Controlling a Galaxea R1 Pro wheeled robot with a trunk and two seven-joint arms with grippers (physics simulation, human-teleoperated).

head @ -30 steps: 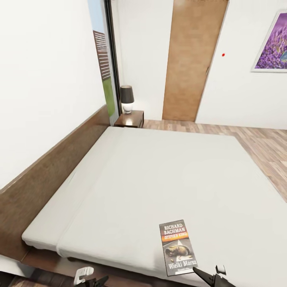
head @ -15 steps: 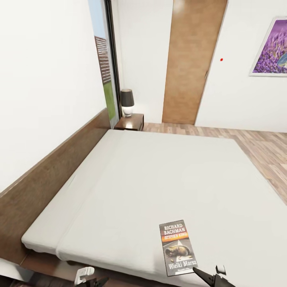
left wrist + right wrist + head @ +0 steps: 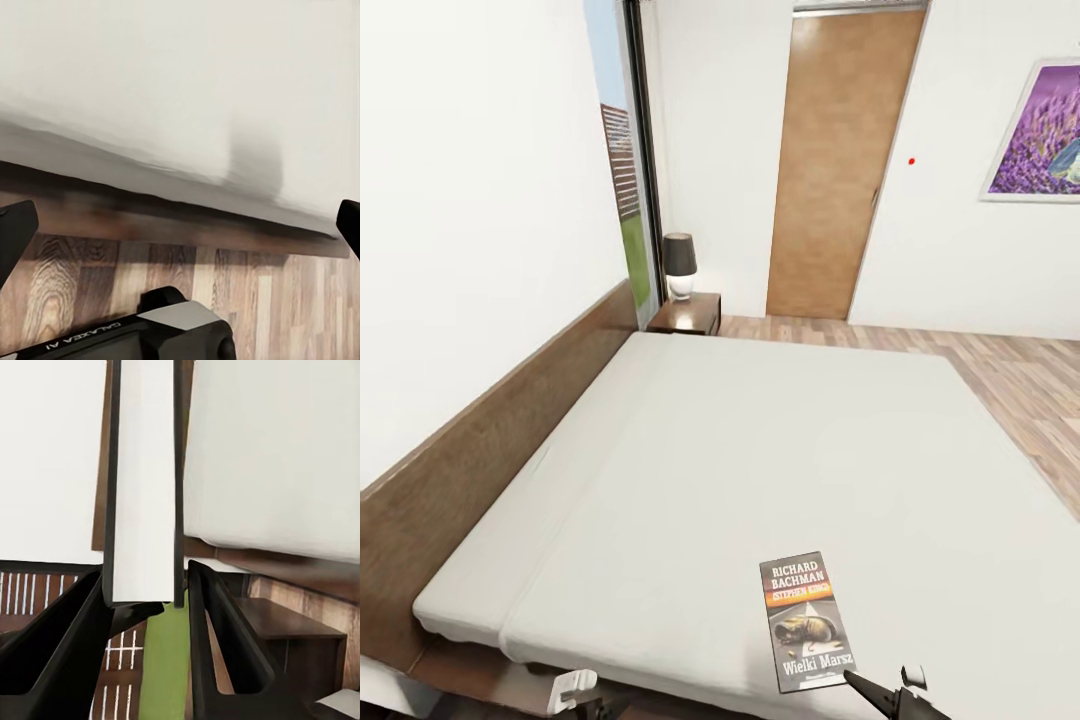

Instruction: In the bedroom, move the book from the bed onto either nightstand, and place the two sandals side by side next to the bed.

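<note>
The book [image 3: 807, 620] is held up in my right gripper, cover toward the head camera, in front of the pale mattress of the bed [image 3: 760, 450], close to its near edge. My right gripper [image 3: 887, 694] hovers just off that edge, gripping the book at its lower right corner. In the right wrist view its dark fingers [image 3: 67, 656] are closed on the book, seen edge-on. My left gripper [image 3: 180, 225] is open wide, facing the mattress side and the dark bed frame [image 3: 187, 217] above the plank floor. A nightstand [image 3: 687, 313] stands beyond the bed's far corner. The sandals are out of view.
A lamp [image 3: 679, 265] with a dark shade sits on the nightstand. Behind it are a tall window [image 3: 622, 170], a tan door [image 3: 835, 170] and a lavender picture [image 3: 1040, 130]. Wood floor [image 3: 1020, 370] runs along the bed's right side. The brown headboard [image 3: 490, 440] lines the left wall.
The head camera has shifted, so the far wall, door and nightstand sit lower in the picture. The book has stayed in my right gripper, and my left gripper shows lower at the bottom edge.
</note>
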